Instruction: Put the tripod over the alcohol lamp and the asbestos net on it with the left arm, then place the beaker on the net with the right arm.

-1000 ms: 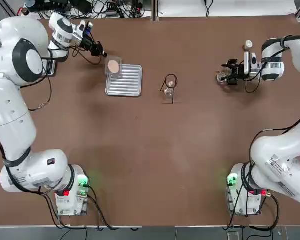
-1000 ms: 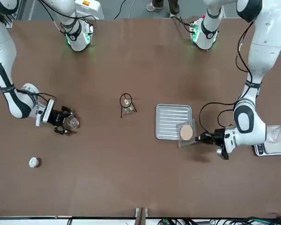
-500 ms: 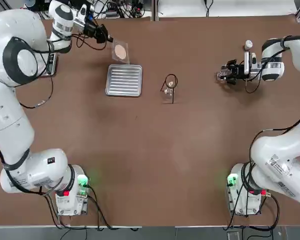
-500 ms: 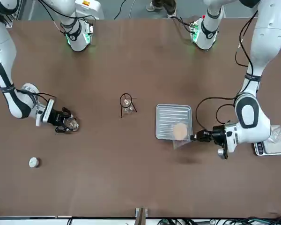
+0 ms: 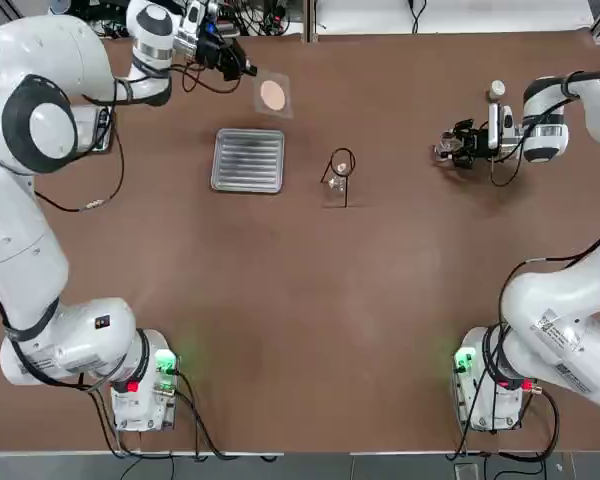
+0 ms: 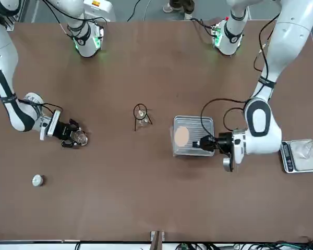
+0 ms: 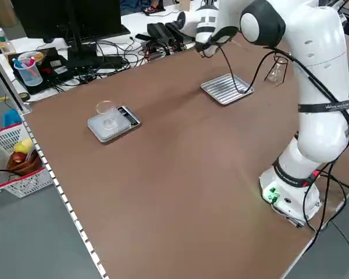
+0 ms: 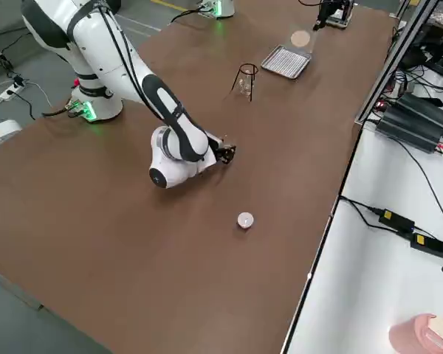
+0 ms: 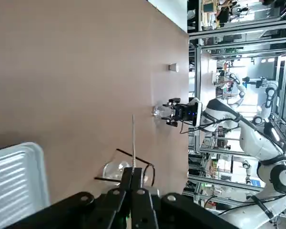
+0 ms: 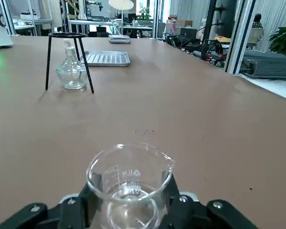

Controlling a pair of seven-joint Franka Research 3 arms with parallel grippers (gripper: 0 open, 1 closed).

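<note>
- Left end effector [image 5: 242, 71] raised above the far part of the bench [image 5: 280, 300], fingers pressed together on one edge of the net [image 5: 273, 95].
- Net held out flat in the air just beyond the fingertips, its tan disc facing up; seen edge-on as a thin line in the left wrist view [image 9: 133, 140].
- Ribbed tray [image 5: 248, 160] lying on the bench below and a little nearer the robot than this end effector; in the front view the net [image 6: 182, 136] overlaps the tray [image 6: 193, 136].
- Tripod [image 5: 340, 172] standing on the bench well apart from the left end effector, toward the right arm's side, with the lamp [image 5: 340, 169] inside its legs, under the ring.
- Right end effector [image 5: 458, 146] low at the bench, far on the other side of the tripod, clamped on the beaker [image 10: 129, 186].
- Beaker upright between these fingers, its spout rim open to the top.
- Small white cap [image 5: 496, 90] on the bench just beyond the right end effector, not touching it.
- Scale with a glass dish [image 7: 111, 119] on the bench, well apart from the left end effector, on the left arm's outer side.
</note>
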